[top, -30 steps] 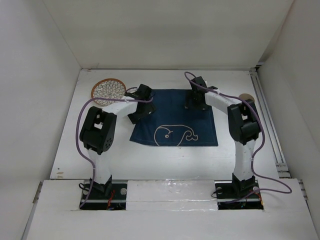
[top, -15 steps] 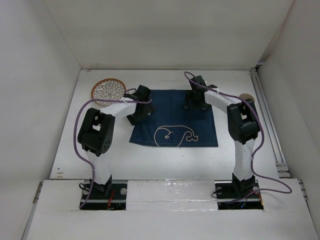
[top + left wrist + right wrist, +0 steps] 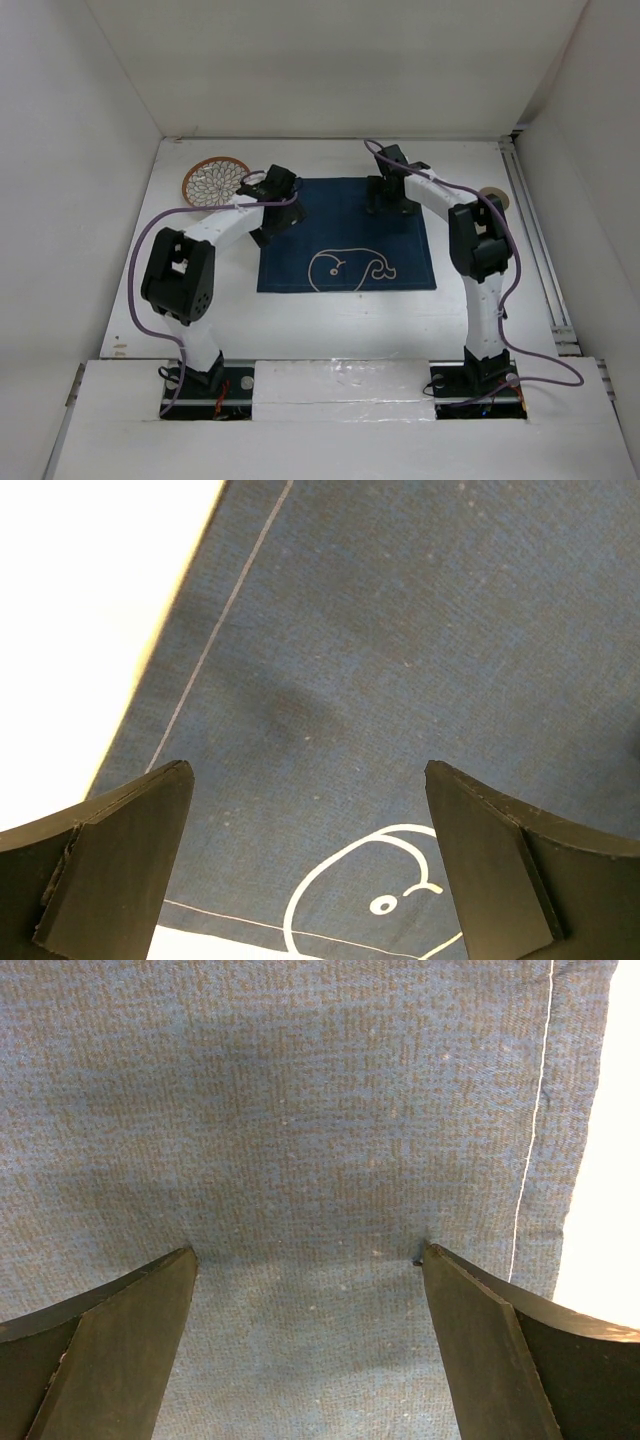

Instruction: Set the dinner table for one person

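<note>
Navy whale placemat [image 3: 345, 235] lies flat, mid-far on the white dinner table [image 3: 330, 320].
L gripper [image 3: 305, 770] fingers spread wide, empty, above mat's left side; R gripper [image 3: 305, 1252] also spread, tips touching cloth nr its right edge.

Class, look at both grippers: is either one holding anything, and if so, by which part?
Nothing is held. The left gripper and the right gripper both stand open over the navy placemat, with only cloth showing between their fingers.

round object [image 3: 498, 193]: partly behind right arm [image 3: 478, 240], perhaps wooden | whale outline [image 3: 372, 895]: cropped
</note>
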